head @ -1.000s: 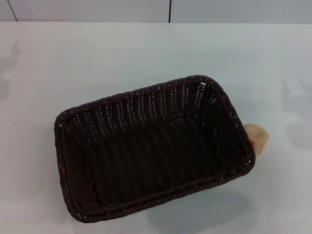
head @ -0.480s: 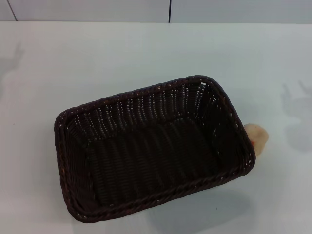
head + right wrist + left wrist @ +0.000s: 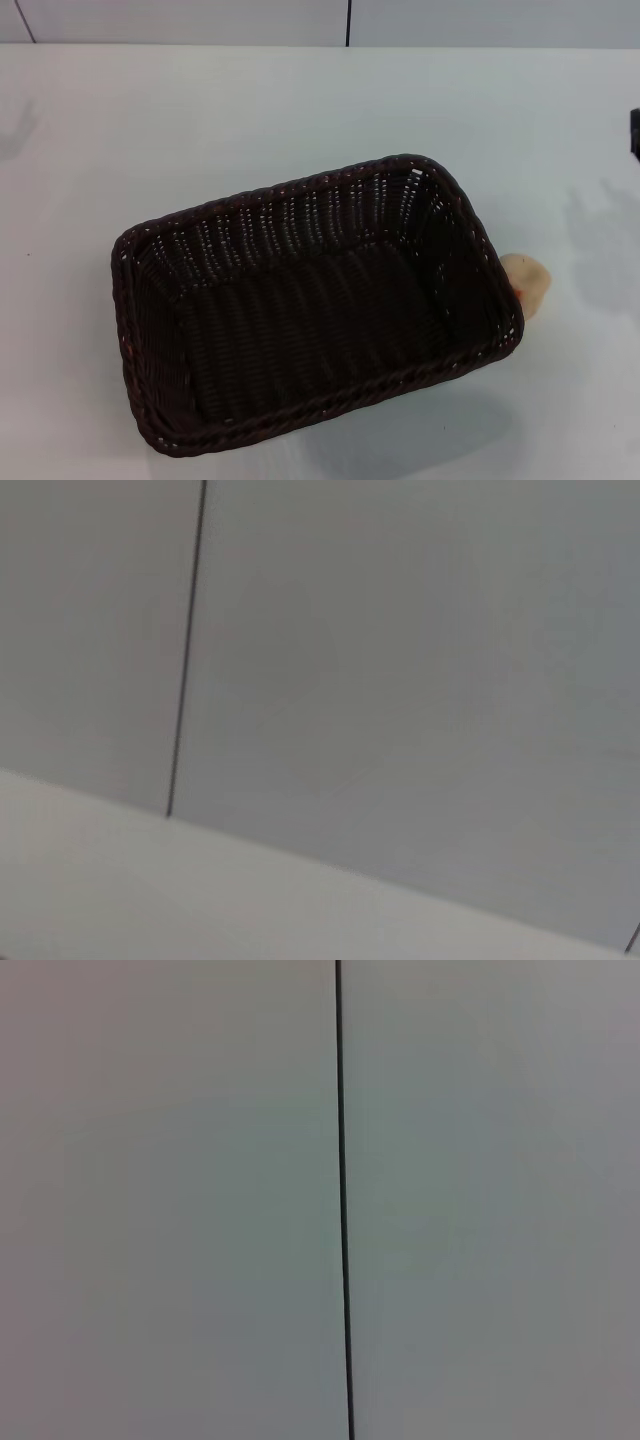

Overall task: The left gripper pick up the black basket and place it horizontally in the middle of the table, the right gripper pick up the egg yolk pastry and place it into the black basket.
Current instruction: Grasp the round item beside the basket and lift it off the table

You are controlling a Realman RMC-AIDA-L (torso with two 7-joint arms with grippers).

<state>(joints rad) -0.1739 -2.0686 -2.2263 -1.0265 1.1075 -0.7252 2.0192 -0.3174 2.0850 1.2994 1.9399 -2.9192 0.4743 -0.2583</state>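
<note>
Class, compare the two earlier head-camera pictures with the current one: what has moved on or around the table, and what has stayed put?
A dark part of the right arm has come into view at the right edge, and its shadow on the table has grown and shifted; the faint shadow at the far left has shrunk. Nothing was grasped or released. The black basket and the egg yolk pastry beside its right end have not moved.

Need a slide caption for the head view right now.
Empty black basket sits askew on the white table, pastry outside against its right end; no tool on either yet.
</note>
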